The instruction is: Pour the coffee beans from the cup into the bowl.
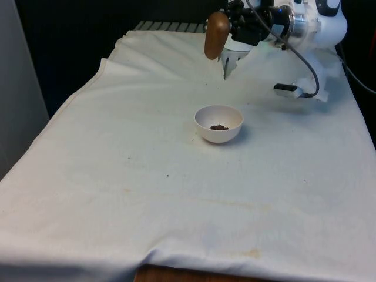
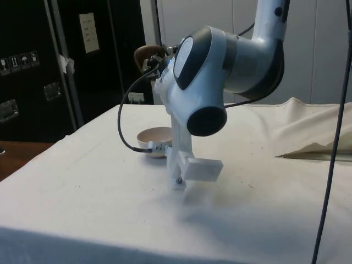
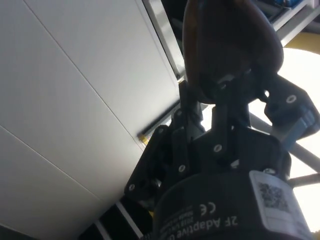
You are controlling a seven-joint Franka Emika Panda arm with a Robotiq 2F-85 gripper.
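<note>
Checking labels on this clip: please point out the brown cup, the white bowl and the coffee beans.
brown cup [image 1: 217, 35], front view, middle of its side wall.
white bowl [image 1: 218, 137], front view, its outer wall facing the camera.
coffee beans [image 1: 219, 127], front view, the small dark heap inside the bowl.

Counter [image 1: 117, 176]: open cloth on all sides of bowl [image 1: 218, 123]; the bowl is the sole obstacle.

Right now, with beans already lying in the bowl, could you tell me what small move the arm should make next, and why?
Probably lower the brown cup towards the cloth beside the white bowl and set it down. The gripper holds the cup high, over the bowl, and a small heap of coffee beans lies in the bowl, so the pour looks finished.
</note>
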